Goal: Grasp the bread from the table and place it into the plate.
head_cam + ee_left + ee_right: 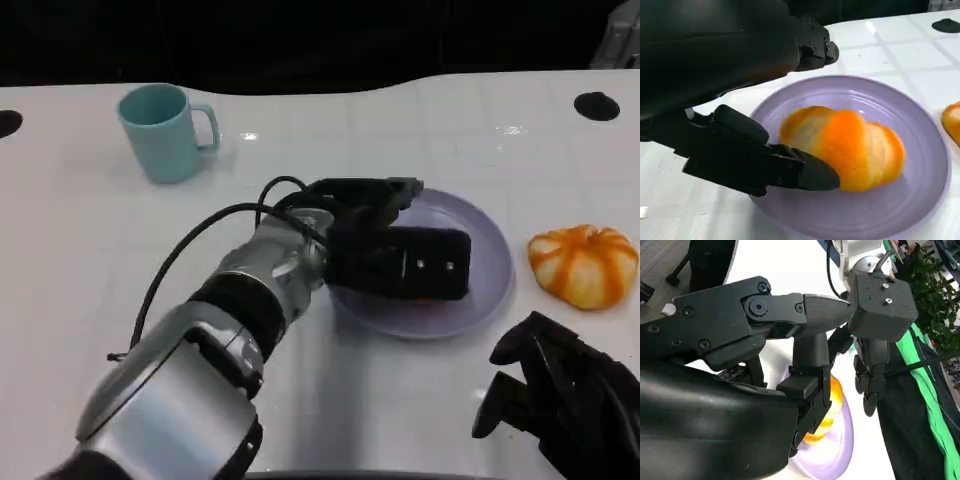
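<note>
Nearest the head camera, the left forearm [190, 370] reaches out over the middle of the worktop [90, 240], its left hand [385, 245] above the purple plate [490, 235]. From the left wrist, the bread [845, 150], orange and cream striped, lies inside the plate [920, 125], and one finger [805, 172] touches its near side; whether the hand grips it or has let go, I cannot tell. By my judgement the placing is nearly done: what remains is to free the fingers and draw the arm back. The plate holds that one bread. A second striped bun [583, 262] sits on the worktop just beside the plate, toward the right edge. The blue mug [160, 130] stands near the far left; its contents are not visible. The right hand [560, 395] hovers above the worktop at the near right corner, fingers curled, holding nothing.
</note>
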